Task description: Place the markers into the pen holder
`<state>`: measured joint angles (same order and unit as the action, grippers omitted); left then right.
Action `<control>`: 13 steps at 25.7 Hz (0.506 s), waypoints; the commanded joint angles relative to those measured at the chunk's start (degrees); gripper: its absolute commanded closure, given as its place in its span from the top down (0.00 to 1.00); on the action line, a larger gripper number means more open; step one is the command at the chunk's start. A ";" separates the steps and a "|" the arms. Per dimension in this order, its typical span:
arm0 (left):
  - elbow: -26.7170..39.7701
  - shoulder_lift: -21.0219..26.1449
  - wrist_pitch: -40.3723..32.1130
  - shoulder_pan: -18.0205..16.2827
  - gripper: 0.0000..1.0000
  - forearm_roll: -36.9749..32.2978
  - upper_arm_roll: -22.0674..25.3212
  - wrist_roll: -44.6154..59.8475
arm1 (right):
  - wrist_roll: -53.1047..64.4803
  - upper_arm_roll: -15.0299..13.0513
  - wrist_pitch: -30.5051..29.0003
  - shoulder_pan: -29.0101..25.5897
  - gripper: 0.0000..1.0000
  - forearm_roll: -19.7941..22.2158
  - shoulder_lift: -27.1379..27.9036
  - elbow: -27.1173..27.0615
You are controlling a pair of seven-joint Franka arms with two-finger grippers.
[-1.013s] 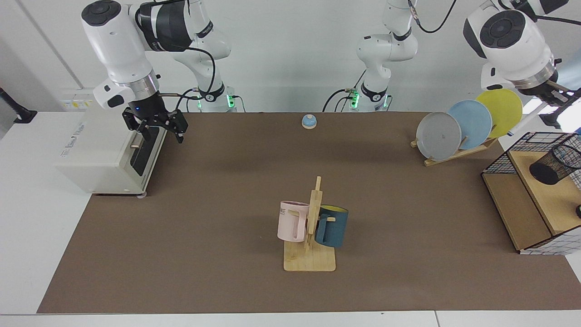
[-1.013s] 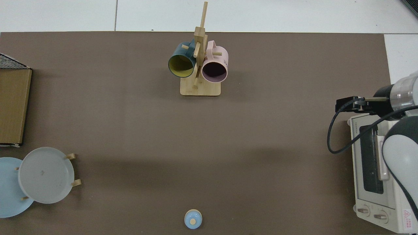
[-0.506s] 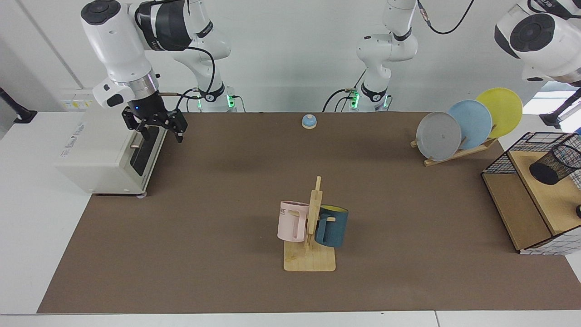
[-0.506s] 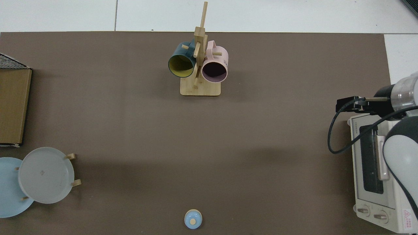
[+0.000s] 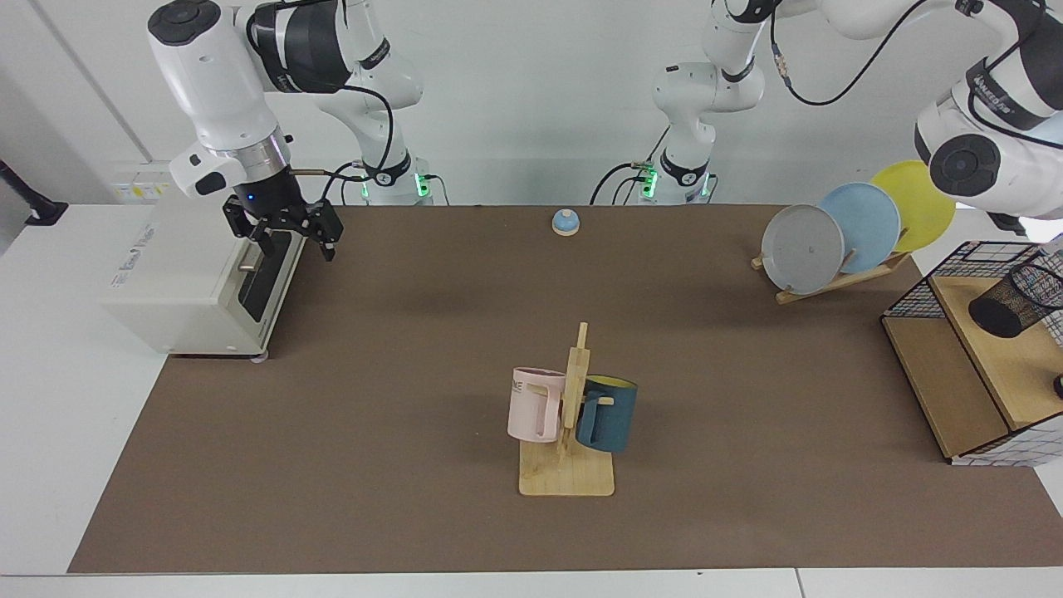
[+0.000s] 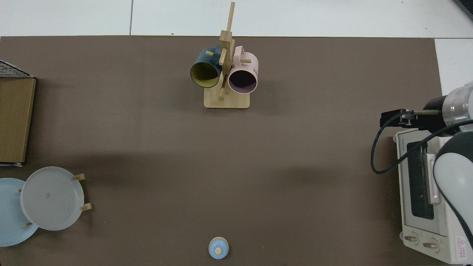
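Left arm near the holder, marker unseen

The holder stands on the wooden shelf inside a wire basket at the frame's right edge; no marker shows in either view. The left arm's wrist hangs at upper right, its gripper out of frame, so its jaws cannot be told. The right gripper waits with jaws open by the oven at upper left. Likely step: bringing or fetching a marker, which next needs lining up over the holder's mouth.
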<state>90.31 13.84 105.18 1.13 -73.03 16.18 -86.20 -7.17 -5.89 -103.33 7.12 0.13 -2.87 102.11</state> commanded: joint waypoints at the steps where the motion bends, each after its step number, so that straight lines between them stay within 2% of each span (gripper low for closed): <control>1: -2.15 2.94 3.18 -0.07 0.00 -1.15 2.36 1.47 | 0.05 0.35 -0.21 -0.52 1.00 0.40 -0.65 0.64; 6: -1.72 3.91 6.34 -0.68 0.00 -0.45 2.54 4.11 | 0.05 0.35 -0.21 -0.44 1.00 0.40 -0.65 0.64; 13: -1.45 5.23 10.13 -1.12 0.00 4.38 2.63 4.37 | 0.05 0.35 -0.21 -0.52 1.00 0.40 -0.65 0.64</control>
<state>89.70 17.73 112.20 0.54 -70.79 18.49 -82.81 -7.17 -5.89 -103.33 7.12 0.13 -2.87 102.11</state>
